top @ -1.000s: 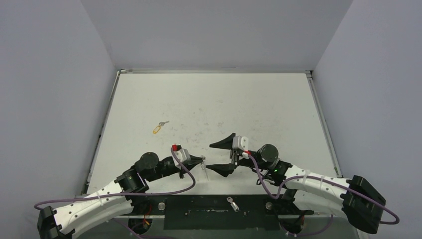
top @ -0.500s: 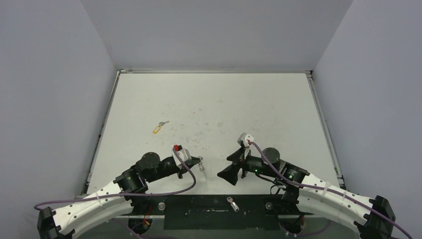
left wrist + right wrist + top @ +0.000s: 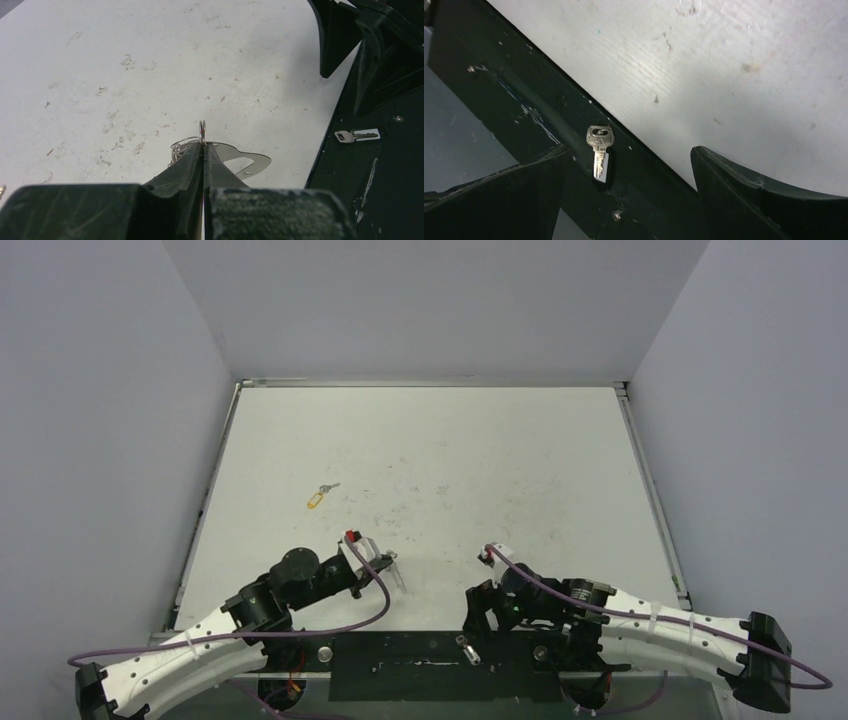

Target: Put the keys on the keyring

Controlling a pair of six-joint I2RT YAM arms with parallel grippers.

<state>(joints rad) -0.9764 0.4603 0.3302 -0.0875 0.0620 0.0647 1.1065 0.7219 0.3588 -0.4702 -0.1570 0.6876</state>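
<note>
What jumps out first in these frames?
The left gripper, raised over the table near the front edge, is clamped on the keyring. The right gripper hangs open over a silver key lying on the black base strip. A yellow-tagged key lies alone left of table centre.

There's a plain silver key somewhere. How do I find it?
Find the black strip at the near edge of the white table. The plain silver key lies on it, by the open right gripper. Unlike the other key, out on the white surface, it has no yellow tag.
</note>
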